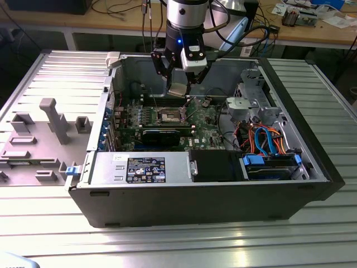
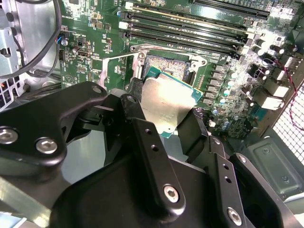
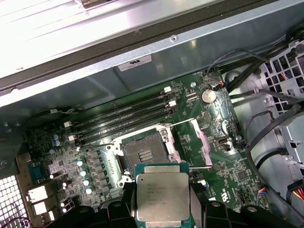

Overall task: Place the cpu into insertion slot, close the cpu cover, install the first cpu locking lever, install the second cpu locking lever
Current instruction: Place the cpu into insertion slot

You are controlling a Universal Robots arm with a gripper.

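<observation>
Cpu [image 3: 163,195] — flat, silver-grey, green-edged — gripped by end effector [image 1: 179,82].

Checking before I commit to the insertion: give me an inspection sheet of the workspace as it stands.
Surface: ribbed metal table carrying the open computer case.
Job's things: cpu held above the motherboard, not seated; insertion slot bare; cpu cover swung open beside the slot.
Clutter: grey fixture tray on the table at the exterior view's left.
Grippers: gripper shut on the cpu, inside the case.
Cables: blue and orange cables by the drive bay, apart from the slot.
Surroundings: workbench behind, with loose items on it.
</observation>
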